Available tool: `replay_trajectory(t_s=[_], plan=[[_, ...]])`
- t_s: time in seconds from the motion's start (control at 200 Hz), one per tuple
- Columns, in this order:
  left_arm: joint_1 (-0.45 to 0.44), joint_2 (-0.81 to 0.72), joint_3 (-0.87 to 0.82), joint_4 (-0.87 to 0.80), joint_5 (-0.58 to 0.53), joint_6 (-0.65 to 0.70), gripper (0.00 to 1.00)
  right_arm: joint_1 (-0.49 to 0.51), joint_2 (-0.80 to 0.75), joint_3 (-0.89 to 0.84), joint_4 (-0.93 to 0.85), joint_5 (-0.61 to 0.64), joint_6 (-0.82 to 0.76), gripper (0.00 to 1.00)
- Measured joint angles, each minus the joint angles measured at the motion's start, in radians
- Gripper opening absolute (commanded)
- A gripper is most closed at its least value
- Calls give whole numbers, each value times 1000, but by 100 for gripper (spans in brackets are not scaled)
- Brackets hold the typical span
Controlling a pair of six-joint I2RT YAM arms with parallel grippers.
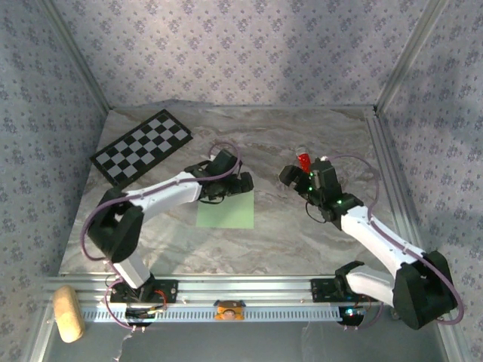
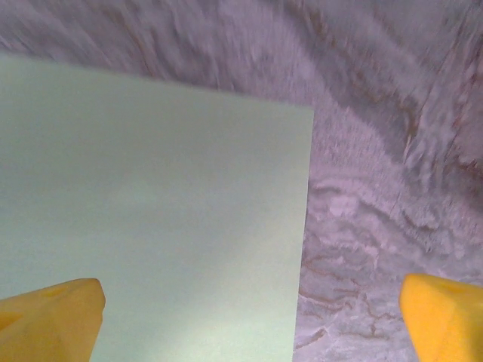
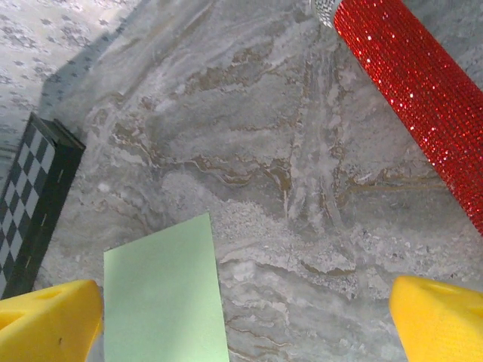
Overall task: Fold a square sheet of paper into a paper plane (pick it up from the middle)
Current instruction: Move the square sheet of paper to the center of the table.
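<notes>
Right now the square sheet of paper point(image 1: 226, 212) is lying flat and unfolded on the table point(image 1: 317, 143) between the arms. The left gripper point(image 2: 249, 313) is hovering wide and empty astride one edge of it, and the right gripper point(image 3: 245, 320) is waiting equally wide and empty near the red tube point(image 3: 423, 98). Judging by this, the left gripper should be shifting toward the sheet's middle before descending, then closing slowly so the thin paper is buckling up between the pads rather than sliding.
</notes>
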Motion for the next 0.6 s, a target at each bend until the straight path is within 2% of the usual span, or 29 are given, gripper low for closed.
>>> replay_trajectory(t_s=[0.165, 0.365, 0.6], plan=[[46, -112, -57, 14, -43, 44, 99, -2, -6, 0, 23, -31, -36, 100], [196, -126, -150, 14, 87, 97, 94, -2, 40, 6, 45, -118, -85, 95], [192, -84, -114, -53, 150, 164, 92, 16, 125, 40, 41, -174, -106, 94]])
